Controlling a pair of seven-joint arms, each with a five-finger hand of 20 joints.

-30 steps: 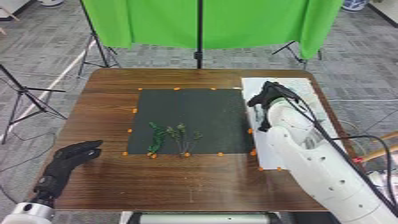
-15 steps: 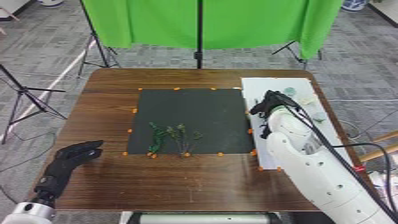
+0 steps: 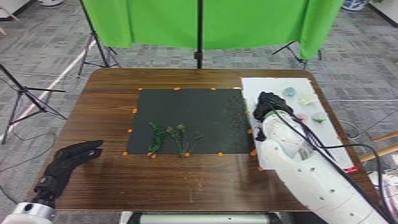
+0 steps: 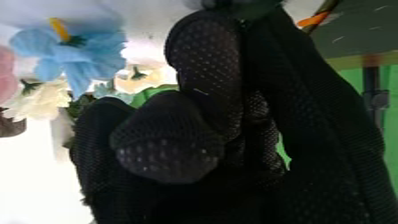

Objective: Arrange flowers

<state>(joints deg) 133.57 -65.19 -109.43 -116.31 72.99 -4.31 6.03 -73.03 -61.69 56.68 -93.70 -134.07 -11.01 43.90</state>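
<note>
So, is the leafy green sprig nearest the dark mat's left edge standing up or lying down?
Lying down. The sprig is stretched out along the dark mat, its leaves against the surface.

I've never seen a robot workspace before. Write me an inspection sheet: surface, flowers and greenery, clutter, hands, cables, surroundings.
Surface: brown wooden table bearing a dark mat and, at right, a white sheet.
Job's things: blue flower, cream flower and pink flower at the sheet; green sprigs on the mat's near part.
Clutter: orange markers around the mat.
Hands: left hand open, at the table's left; right hand curled, apparently round a dark green sprig.
Cables: black cable by the right arm.
Surroundings: green curtain, black stands, grey floor.
</note>
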